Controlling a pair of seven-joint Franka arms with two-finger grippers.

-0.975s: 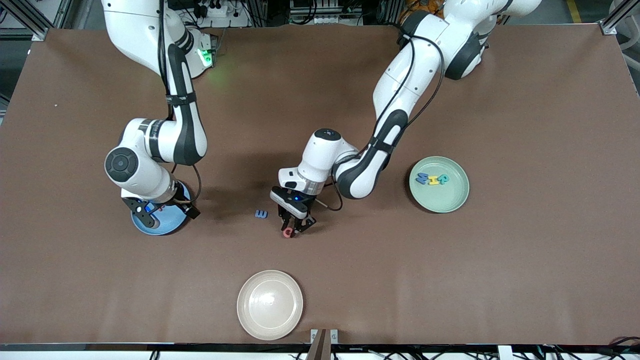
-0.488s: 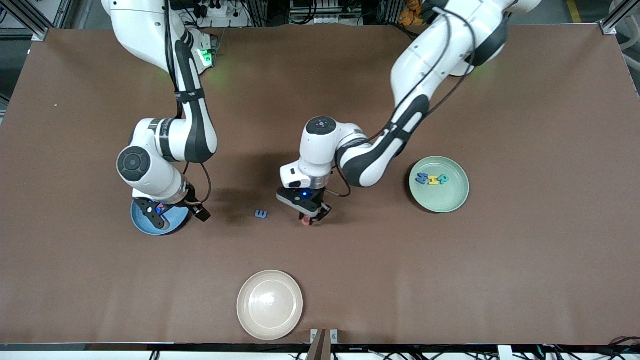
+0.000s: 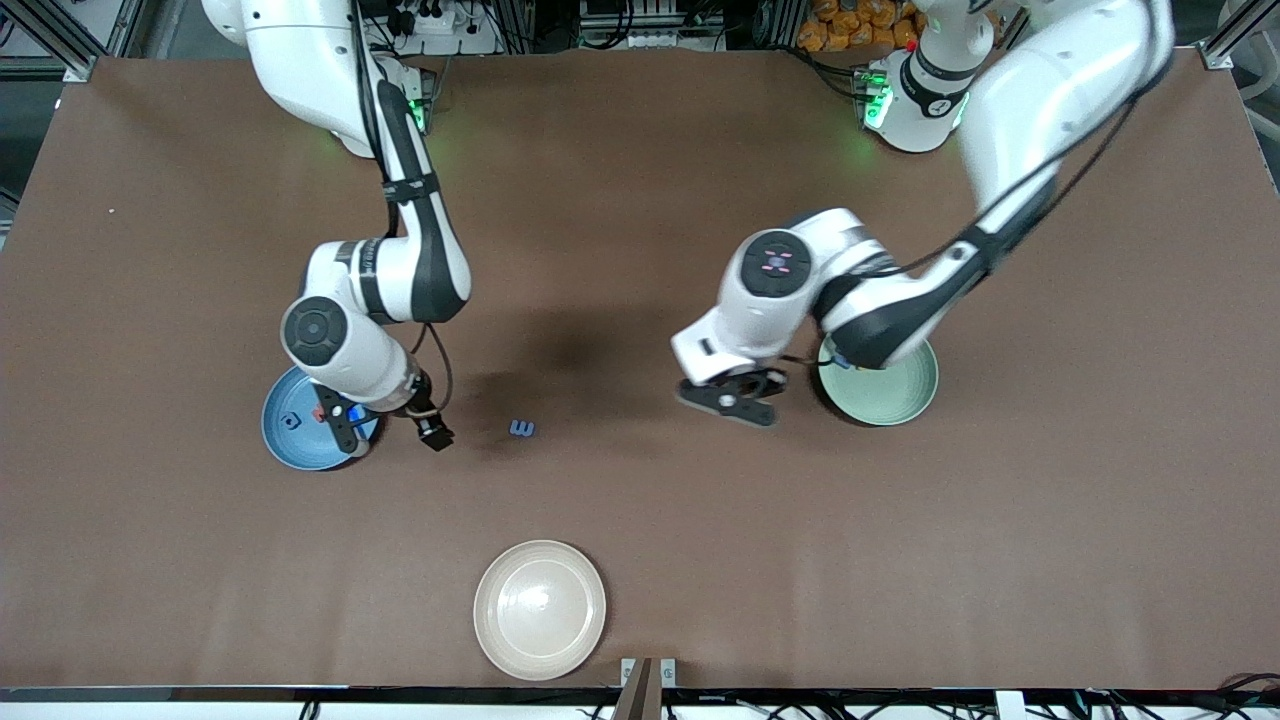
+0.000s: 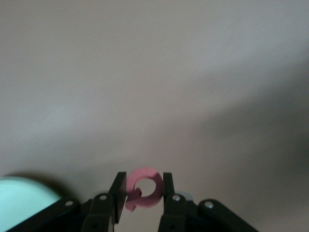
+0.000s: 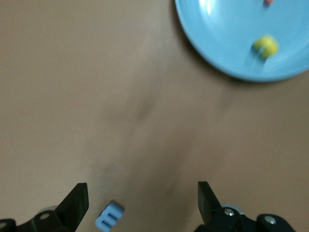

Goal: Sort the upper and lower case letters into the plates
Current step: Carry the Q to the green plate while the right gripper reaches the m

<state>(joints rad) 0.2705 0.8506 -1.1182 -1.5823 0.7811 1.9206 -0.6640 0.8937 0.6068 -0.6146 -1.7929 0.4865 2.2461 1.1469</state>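
Note:
My left gripper is shut on a red letter and holds it above the table, beside the mint green plate. That plate's edge shows in the left wrist view; the left arm hides its letters. My right gripper is open and empty, between the sky blue plate and a blue letter E on the table. In the right wrist view the E lies between my open fingers. The blue plate holds a yellow letter.
A cream-beige plate sits empty near the table's front edge, nearer to the camera than the blue E.
My left gripper has lifted the red letter off the table and carried it toward the mint green plate. My right gripper has moved off the sky blue plate toward the blue E.

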